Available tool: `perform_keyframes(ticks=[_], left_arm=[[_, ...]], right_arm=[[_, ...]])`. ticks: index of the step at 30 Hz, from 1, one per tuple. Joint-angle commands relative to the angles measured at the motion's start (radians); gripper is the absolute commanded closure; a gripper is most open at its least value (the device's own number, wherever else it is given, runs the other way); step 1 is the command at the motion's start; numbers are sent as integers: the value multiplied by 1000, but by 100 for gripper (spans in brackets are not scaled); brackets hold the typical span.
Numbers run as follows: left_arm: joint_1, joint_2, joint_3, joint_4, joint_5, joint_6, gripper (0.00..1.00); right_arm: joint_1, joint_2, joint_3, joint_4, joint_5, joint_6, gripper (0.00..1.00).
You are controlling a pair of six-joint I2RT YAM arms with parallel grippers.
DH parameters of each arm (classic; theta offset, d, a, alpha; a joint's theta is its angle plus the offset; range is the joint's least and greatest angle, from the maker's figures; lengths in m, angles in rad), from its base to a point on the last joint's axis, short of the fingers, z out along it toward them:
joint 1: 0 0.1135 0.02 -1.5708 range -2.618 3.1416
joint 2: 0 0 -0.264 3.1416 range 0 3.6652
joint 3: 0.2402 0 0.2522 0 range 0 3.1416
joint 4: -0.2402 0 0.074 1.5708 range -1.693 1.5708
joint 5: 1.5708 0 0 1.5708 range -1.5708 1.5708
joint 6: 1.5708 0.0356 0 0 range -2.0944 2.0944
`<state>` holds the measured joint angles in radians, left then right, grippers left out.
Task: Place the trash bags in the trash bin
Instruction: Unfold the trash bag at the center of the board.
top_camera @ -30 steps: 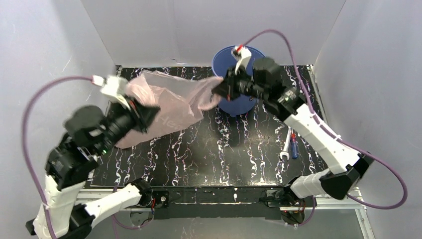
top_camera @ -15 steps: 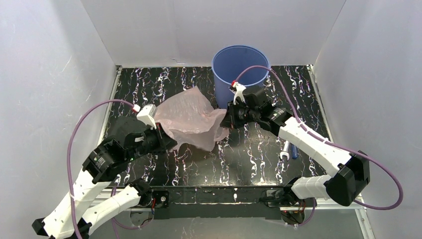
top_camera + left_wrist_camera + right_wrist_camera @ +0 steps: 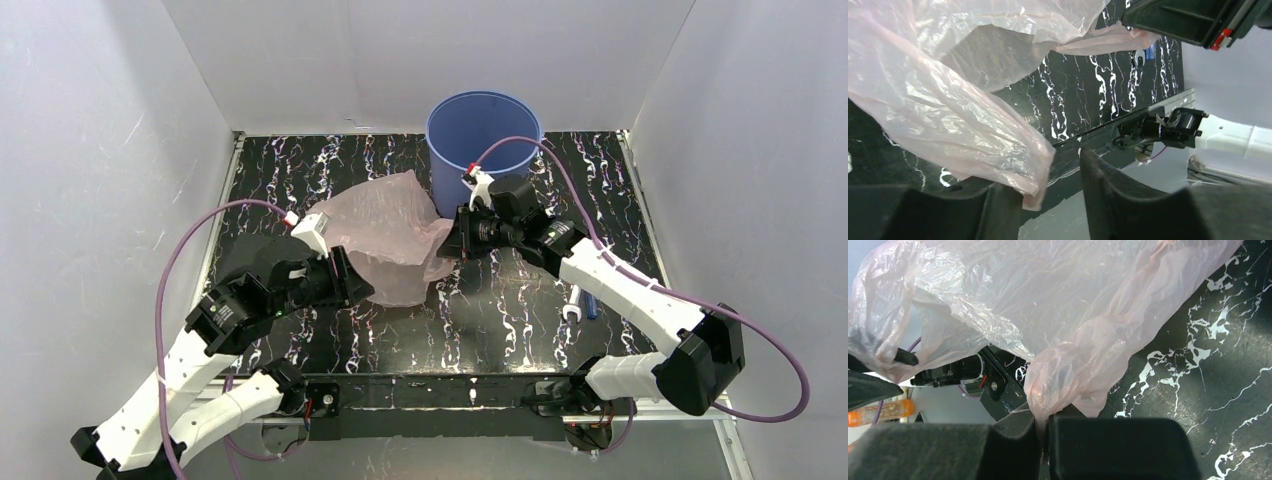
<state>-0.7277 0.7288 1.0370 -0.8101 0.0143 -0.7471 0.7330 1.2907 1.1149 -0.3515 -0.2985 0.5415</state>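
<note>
Pale-pink trash bag [image 3: 385,235] lies mid-frame in the top view, slumped on the black marbled desk [image 3: 500,320]. It is down and left of the blue trash bin [image 3: 440,188], and its right edge comes close to the bin's wall. No film is over the rim, so the bagging is not yet done. The bin stands upright at upper centre with its mouth open. Right fingers [image 3: 1118,450] are clenched on a gathered fold at the bag's right edge; the wrist view shows the film pinched into the seam between them. This looks like the anchor hold, taken on the side nearest the bin. Left fingers [image 3: 1128,200] are parted. A loose corner of film droops across the tip of one, the gap between them shows bare desk edge, and nothing is gripped. They hover at the bag's lower-left edge, probably placed to take the opposite side so the sheet can be lifted between both arms. Held at one point only, the thin film sags and would likely trail or slip. A wrench [image 3: 571,306] and a blue-handled tool [image 3: 591,297] lie right of centre, well apart from the bag.
</note>
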Motion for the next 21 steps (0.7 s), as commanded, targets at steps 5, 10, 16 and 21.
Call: perform_keyframes(ticks=[5,10,16,21], left_arm=[[4,-46,-216,101,59,82,51],[4,-80,-300,152,51,65,47],[5,-77,-374,111,-16,31,43],[5,-62,-446,144,-14,13,42]], right_arm=[[-11,-37,-22,95,28,145,90],[-27,-19,2,106,26,172,91],[-40,-9,11,70,45,155,92],[-66,-10,12,52,39,154,92]])
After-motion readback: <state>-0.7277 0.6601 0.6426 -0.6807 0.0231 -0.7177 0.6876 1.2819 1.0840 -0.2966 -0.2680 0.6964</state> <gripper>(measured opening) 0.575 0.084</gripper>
